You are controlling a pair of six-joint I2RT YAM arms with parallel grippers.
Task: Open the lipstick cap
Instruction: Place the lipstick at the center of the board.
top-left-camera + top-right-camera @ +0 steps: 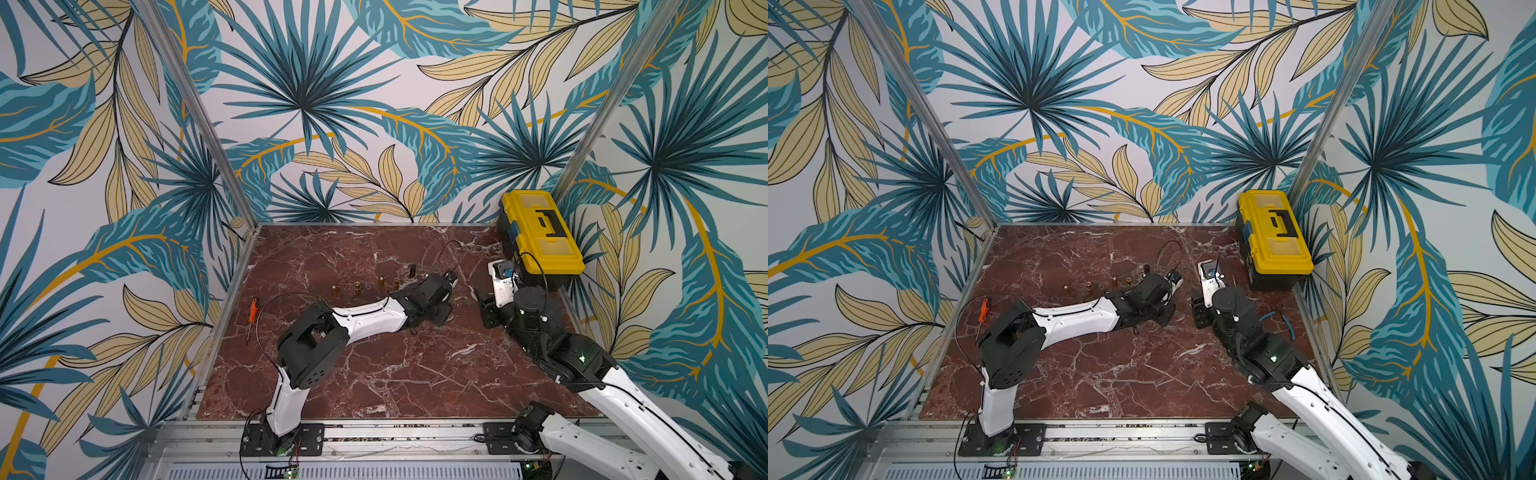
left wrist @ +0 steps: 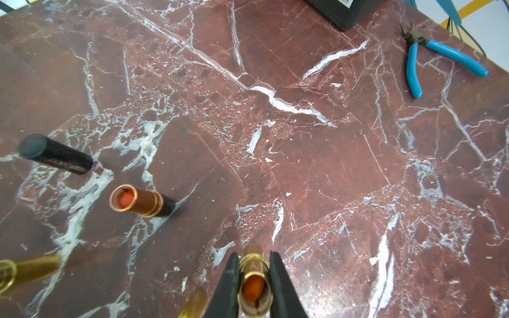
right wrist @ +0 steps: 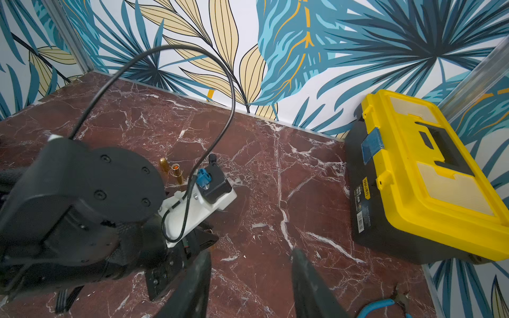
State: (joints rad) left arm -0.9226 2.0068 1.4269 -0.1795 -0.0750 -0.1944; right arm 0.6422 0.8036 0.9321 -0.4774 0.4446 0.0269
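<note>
Now, in both top views the left arm (image 1: 365, 318) lies stretched low across the red marble-patterned tabletop (image 1: 374, 374), wrist beside a row of small gold lipstick tubes (image 1: 357, 286); its jaws are hidden there. Over to the left wrist view: the left gripper (image 2: 254, 261) is clamped on a gold lipstick tube (image 2: 254, 289), uncapped, orange-red stick showing. Just beside it sits a blurred gold piece (image 2: 195, 302), possibly a cap. Right wrist view: the right gripper (image 3: 249, 269) hangs parted, nothing between its fingers, close to the left wrist, with a yellow-lidded black plastic toolbox (image 3: 421, 176) nearby.
</note>
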